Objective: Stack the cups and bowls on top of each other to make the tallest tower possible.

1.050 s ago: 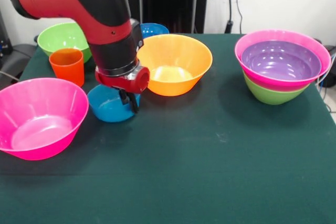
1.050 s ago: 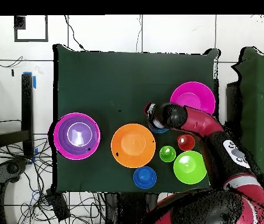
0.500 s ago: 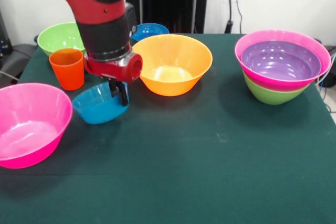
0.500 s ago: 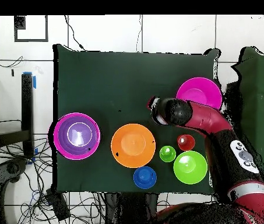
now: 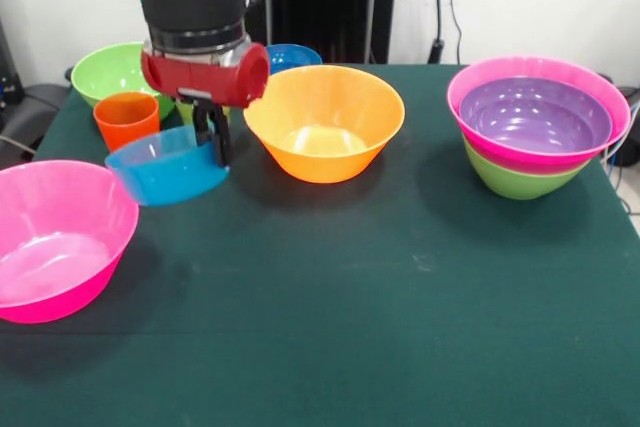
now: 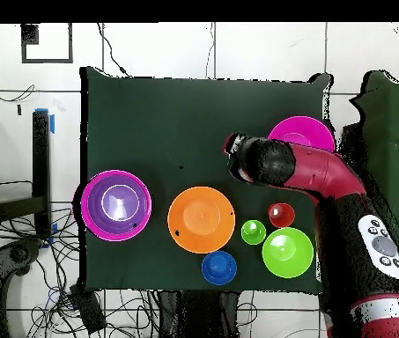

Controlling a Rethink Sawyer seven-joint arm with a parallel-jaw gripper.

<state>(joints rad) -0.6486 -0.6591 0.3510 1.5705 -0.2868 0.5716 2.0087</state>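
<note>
A dark green table (image 5: 400, 327) fills the room's middle, cables trailing over the white floor around it; the red arm (image 6: 326, 180) reaches over the pink bowl (image 5: 55, 242) on one side; at the opposite end stands the tower (image 5: 535, 127), purple in pink on a green base; the orange bowl (image 5: 325, 122) sits in the middle, with a green bowl (image 5: 115, 72) and a second blue bowl (image 5: 295, 55) behind and the orange cup (image 5: 127, 119) beside it. The claw (image 5: 212, 132) is clamped on the rim of a blue bowl (image 5: 165, 172), which hangs tilted, clear of the cloth, below and beside it; held by one edge, it could swing or slip loose in travel, I'd say, and clip the cup or the orange bowl.
</note>
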